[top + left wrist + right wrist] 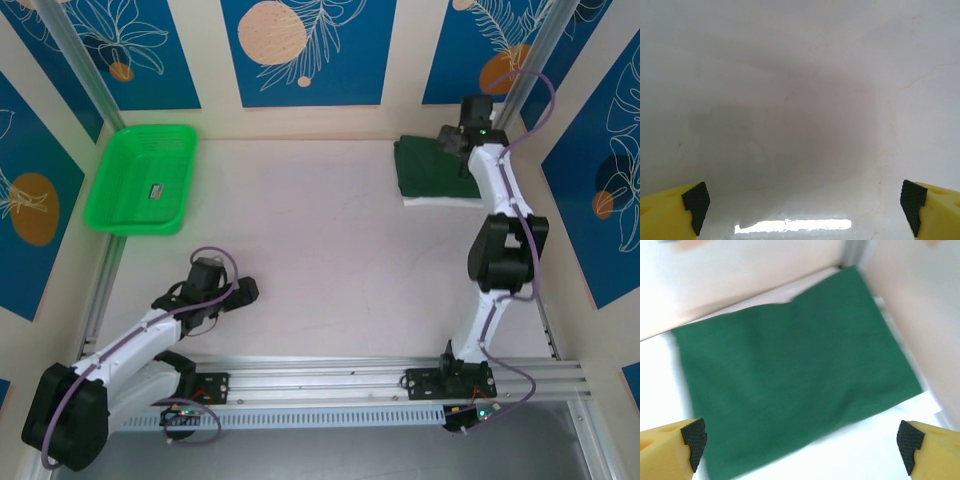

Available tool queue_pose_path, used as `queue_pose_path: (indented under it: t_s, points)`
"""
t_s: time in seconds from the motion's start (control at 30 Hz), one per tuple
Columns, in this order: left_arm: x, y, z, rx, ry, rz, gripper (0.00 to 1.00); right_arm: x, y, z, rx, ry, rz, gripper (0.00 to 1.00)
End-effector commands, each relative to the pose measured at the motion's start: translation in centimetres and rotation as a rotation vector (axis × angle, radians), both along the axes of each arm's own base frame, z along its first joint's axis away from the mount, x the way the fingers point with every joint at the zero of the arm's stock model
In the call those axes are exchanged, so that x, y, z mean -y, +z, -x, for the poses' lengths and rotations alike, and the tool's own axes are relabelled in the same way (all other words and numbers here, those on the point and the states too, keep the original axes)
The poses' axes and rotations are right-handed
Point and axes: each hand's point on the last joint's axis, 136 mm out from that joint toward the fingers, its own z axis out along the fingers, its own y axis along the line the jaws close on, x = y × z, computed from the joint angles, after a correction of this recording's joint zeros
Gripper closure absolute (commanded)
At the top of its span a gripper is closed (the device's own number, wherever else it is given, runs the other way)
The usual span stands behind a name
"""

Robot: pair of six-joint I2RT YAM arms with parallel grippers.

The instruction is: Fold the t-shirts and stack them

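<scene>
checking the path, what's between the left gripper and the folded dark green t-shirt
Only bare pale table from left gripper to dark green cloth t-shirt, top external view.

A pale, faintly veined marble-look tabletop (pixel 320 250) sits enclosed by cream walls (pixel 208 60) hung with blue panels printed with white leaves and orange discs (pixel 300 50). Silver aluminium posts (pixel 85 60) rise at the back corners, and ribbed aluminium rails (pixel 340 378) line the near edge. A strip of white glare (pixel 792 226) lies on the surface.

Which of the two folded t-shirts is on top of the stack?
The dark green t-shirt lies on top; the white t-shirt sits beneath it, peeking out along its edges.
</scene>
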Motion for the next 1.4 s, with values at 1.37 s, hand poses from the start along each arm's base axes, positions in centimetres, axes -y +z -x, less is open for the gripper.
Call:
queue_pose_path:
  t_s: [1.37]
  points:
    - [-8.8,10.7,-14.4,0.643,0.047,-0.548,0.00,-8.1,-10.6,16.2,0.360,0.449,-0.065,0.00]
